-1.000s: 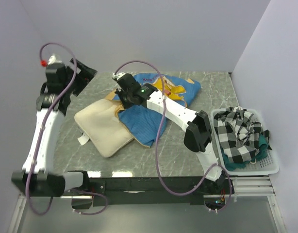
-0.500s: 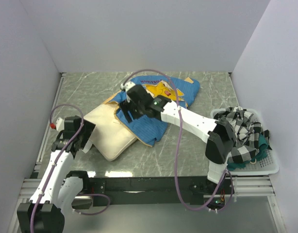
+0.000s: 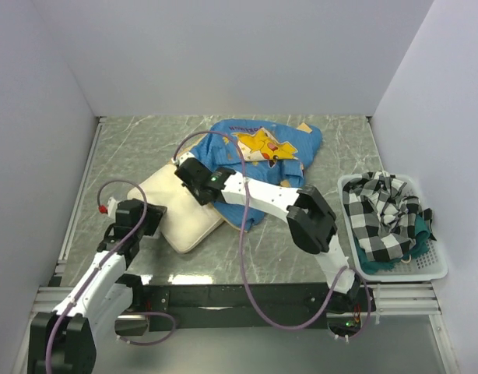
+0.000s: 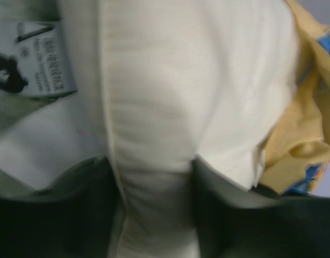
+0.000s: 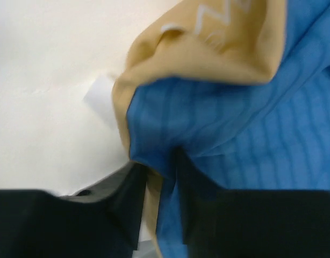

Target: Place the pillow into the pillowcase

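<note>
The cream pillow (image 3: 181,212) lies left of the table's middle, and its white label with a bear print (image 4: 38,59) shows in the left wrist view. My left gripper (image 3: 151,219) (image 4: 151,169) is at the pillow's near-left edge, jaws closed on the bulging pillow (image 4: 170,80). The pillowcase (image 3: 264,149), blue with a yellow character, lies behind and right of the pillow, its near edge overlapping it. My right gripper (image 3: 189,176) (image 5: 159,166) is shut on that blue, yellow-lined edge (image 5: 208,123), over the pillow (image 5: 41,80). The pillowcase's yellow lining (image 4: 310,118) shows at the right.
A white basket (image 3: 395,270) stands at the table's right edge and holds a black-and-white checked cloth (image 3: 383,209) over something teal. White walls close in the left, back and right sides. The marble tabletop (image 3: 130,148) shows bare behind the pillow.
My left arm swung down from the back left to the pillow's near-left edge and closed on it. The right gripper opened, shifted nearer over the pillow and closed on the pillowcase edge.
</note>
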Robot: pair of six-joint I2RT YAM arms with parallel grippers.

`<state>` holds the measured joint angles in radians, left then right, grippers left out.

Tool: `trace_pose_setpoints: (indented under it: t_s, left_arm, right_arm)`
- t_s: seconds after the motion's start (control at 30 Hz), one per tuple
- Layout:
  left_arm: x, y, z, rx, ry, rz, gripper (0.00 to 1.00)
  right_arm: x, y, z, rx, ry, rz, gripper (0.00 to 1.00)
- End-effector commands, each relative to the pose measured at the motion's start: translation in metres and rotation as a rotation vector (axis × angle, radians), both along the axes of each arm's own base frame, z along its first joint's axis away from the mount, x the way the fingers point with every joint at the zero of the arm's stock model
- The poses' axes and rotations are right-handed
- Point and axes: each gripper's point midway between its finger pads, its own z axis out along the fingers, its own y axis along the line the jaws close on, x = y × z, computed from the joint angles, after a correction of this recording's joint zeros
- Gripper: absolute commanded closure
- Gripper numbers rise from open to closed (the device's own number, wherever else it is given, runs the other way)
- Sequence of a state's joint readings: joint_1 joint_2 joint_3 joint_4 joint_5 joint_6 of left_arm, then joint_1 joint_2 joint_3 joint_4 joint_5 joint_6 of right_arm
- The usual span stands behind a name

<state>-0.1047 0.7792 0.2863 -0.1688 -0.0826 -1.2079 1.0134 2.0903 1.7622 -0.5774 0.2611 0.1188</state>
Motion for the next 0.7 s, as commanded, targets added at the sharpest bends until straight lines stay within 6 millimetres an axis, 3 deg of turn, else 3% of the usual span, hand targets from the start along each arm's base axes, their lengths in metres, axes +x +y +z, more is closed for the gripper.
trace_pose_setpoints:
  t_s: [0.0,0.03,0.07,0.13,0.17,0.2,0.23,0.27,0.33,0.4,0.5,0.67]
  left_arm:
    - [0.017,-0.036,0.021,-0.049,-0.143,-0.149,0.68]
    - [0.02,-0.039,0.029,-0.033,-0.164,-0.171,0.85]
    - [0.022,-0.042,0.033,-0.023,-0.172,-0.189,0.99]
    - [0.027,-0.053,0.054,0.026,-0.225,-0.241,0.99]
    - [0.028,-0.058,0.062,0.041,-0.249,-0.261,0.99]
    - [0.027,-0.07,0.075,0.048,-0.287,-0.308,0.99]
    - [0.029,-0.076,0.091,0.067,-0.329,-0.33,0.99]
    - [0.029,-0.081,0.099,0.073,-0.348,-0.345,0.99]
    - [0.025,-0.096,0.119,0.062,-0.402,-0.368,0.99]
    - [0.018,-0.106,0.138,0.036,-0.458,-0.373,0.99]
    - [0.019,-0.094,0.154,0.012,-0.501,-0.27,0.99]
    - [0.02,-0.06,0.164,0.026,-0.451,-0.079,0.99]
  right_arm:
    - [0.048,-0.014,0.057,-0.029,-0.2,-0.188,0.81]
    - [0.047,-0.011,0.065,-0.015,-0.2,-0.187,0.95]
    - [0.048,-0.001,0.091,0.039,-0.217,-0.178,0.99]
    - [0.026,0.019,0.118,0.095,-0.202,-0.104,1.0]
    - [0.021,0.032,0.156,0.176,-0.236,-0.08,1.0]
    - [0.011,0.037,0.171,0.193,-0.239,-0.055,1.0]
    - [-0.012,0.055,0.191,0.232,-0.251,0.005,1.0]
    - [-0.02,0.064,0.23,0.314,-0.298,0.02,1.0]
    - [-0.047,0.078,0.263,0.373,-0.357,0.075,1.0]
    - [-0.061,0.084,0.29,0.458,-0.386,0.1,1.0]
    - [-0.074,0.09,0.286,0.511,-0.333,0.129,1.0]
    - [-0.064,0.078,0.244,0.381,-0.314,0.075,1.0]
